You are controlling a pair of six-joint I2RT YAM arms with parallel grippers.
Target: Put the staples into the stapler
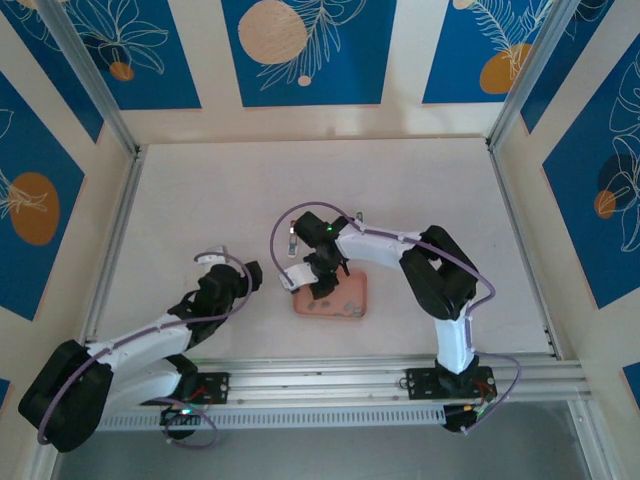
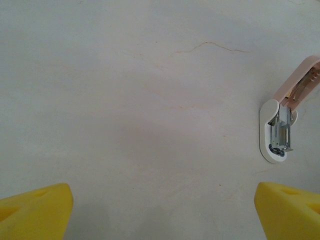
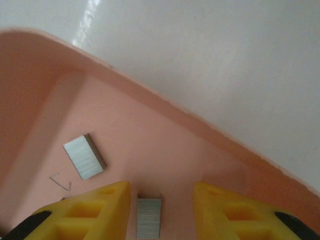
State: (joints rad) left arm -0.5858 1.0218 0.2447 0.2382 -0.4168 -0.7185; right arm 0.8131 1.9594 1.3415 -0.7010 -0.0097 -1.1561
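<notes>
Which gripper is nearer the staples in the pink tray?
Right. Right gripper sits in the tray, staples between its jaws; left gripper hovers over bare table to the tray's left.

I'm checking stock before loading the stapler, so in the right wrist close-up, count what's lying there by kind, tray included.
staple strips: 2
loose single staple: 1
pink tray: 1
Total: 4
</notes>
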